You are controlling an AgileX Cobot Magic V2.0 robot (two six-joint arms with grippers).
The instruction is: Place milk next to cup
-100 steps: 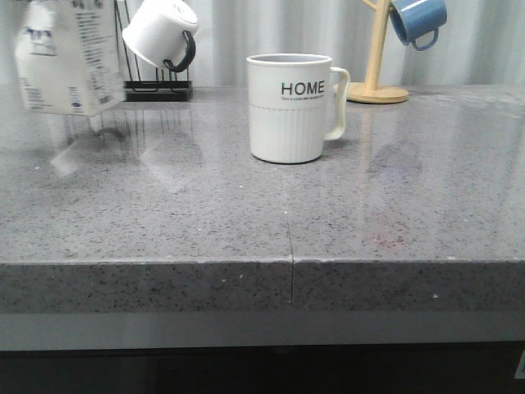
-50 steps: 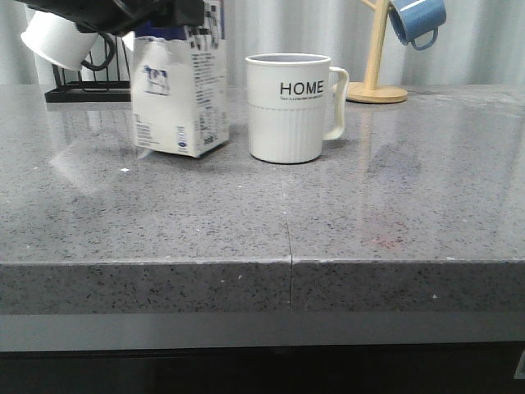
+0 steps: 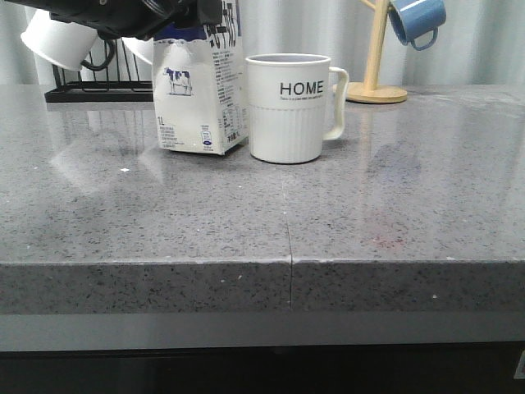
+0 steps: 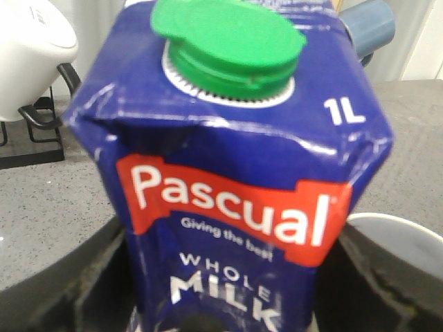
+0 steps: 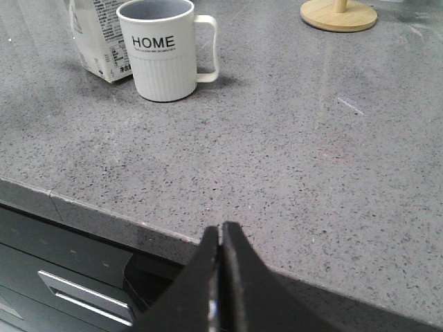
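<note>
The milk [image 3: 201, 98], a white carton with a dark blue top and a green cap, stands about upright just left of the cup [image 3: 289, 111], a narrow gap between them. Its base is at the counter; I cannot tell if it touches. My left gripper [image 3: 176, 15] is shut on the carton's blue top; in the left wrist view the gripper [image 4: 225, 308] has a dark finger on each side of the milk [image 4: 228, 159], and the cup's rim [image 4: 398, 232] shows beside it. My right gripper [image 5: 220, 232] is shut and empty over the counter's front edge, far from the cup [image 5: 164, 55] and milk [image 5: 97, 41].
A black rack [image 3: 98, 94] with a white mug [image 3: 57, 37] stands at the back left. A wooden mug tree [image 3: 377, 49] with a blue mug [image 3: 417, 18] stands at the back right. The counter's front edge [image 3: 287, 263] has drawers [image 5: 76, 287] below.
My left gripper has carried the milk from the far left to the right, lowered it and set it upright beside the cup. The right gripper has not visibly moved.
</note>
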